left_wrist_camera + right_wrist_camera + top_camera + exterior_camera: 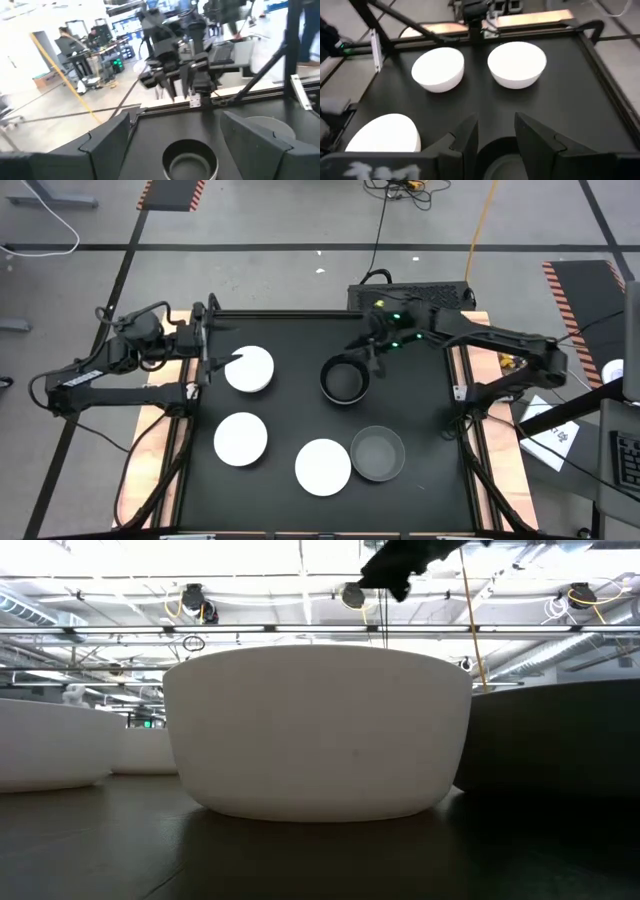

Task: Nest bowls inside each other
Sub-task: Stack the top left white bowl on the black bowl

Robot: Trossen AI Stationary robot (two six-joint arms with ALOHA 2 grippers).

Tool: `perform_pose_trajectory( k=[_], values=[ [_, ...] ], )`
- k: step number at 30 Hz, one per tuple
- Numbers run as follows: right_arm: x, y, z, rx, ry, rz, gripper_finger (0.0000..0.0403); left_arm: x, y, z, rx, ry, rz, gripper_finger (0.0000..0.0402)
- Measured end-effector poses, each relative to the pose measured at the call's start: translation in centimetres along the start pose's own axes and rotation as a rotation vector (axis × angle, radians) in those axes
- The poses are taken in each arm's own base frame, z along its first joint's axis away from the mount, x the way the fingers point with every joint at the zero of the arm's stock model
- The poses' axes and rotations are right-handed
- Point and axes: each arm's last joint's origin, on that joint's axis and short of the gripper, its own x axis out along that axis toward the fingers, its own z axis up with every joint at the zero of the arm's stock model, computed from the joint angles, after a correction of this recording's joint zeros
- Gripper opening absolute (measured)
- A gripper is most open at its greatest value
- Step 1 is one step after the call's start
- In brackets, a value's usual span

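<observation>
Three white bowls stand on the black mat on their bases: one [249,368] beside my left gripper [215,360], two [241,438] [323,466] nearer the front. A grey bowl [378,453] stands front right. A black bowl [343,378] with a grey inside, seemingly a grey bowl nested in it, stands mid-table. My right gripper [495,135] hovers open above the black bowl's far rim [495,157], well clear of it in the left wrist view [175,87]. My left gripper [180,137] is wide open at the mat's left edge and holds nothing.
The raised frame of the mat [330,314] borders the work area, with wooden boards on both sides. A dark box [410,295] sits behind the far edge. In the low view a white bowl [318,735] fills the centre, with a dark bowl [560,740] to its right.
</observation>
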Motion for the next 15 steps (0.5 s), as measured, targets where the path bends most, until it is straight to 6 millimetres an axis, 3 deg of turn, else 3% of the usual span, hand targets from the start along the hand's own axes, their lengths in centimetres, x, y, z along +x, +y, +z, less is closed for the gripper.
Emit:
perform_pose_trajectory(
  k=[15],
  values=[
    [-6.8,3.5,-6.6,0.058,-0.179,-0.027,0.0121,0.0,0.1,-0.1,-0.001,0.021,0.030,0.0315]
  ],
)
